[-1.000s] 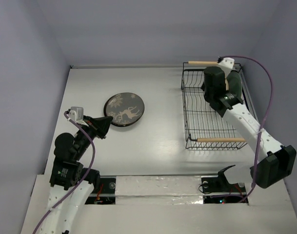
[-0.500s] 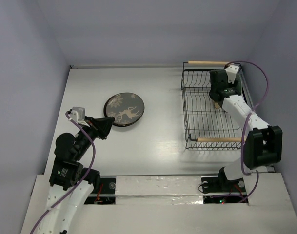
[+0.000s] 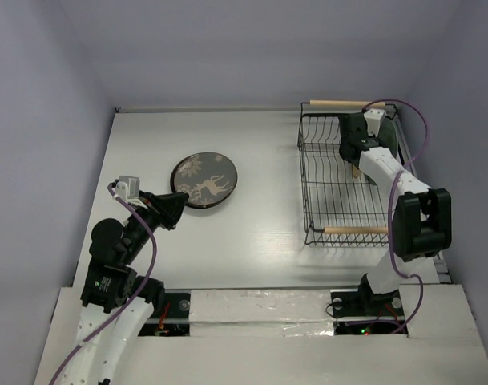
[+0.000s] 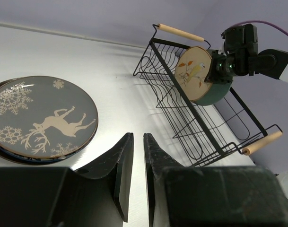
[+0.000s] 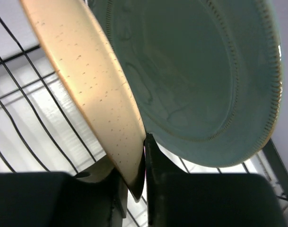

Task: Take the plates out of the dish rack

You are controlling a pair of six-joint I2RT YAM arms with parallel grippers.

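The black wire dish rack (image 3: 304, 180) stands at the right; it also shows in the left wrist view (image 4: 181, 111). A tan plate with leaves (image 4: 195, 73) and a plain teal plate (image 4: 215, 96) stand on edge at its far end. My right gripper (image 3: 358, 152) is inside the rack. In the right wrist view it (image 5: 144, 158) is shut on the lower rim of the tan plate (image 5: 82, 80), with the teal plate (image 5: 191, 80) just behind. The grey reindeer plate (image 3: 204, 181) tops a stack on the table (image 4: 42, 120). My left gripper (image 3: 178, 202) is shut and empty beside it (image 4: 138, 142).
The rack has light wooden handles at its far end (image 3: 333, 103) and near end (image 3: 356, 230). Lilac walls close in the white table (image 3: 252, 152) at the back and on both sides. The right arm's purple cable (image 3: 412, 120) loops over the rack's far right corner.
My right gripper has dropped from above the rack's far end down into it and now grips the tan plate's rim. The left arm and the plate stack have not moved.
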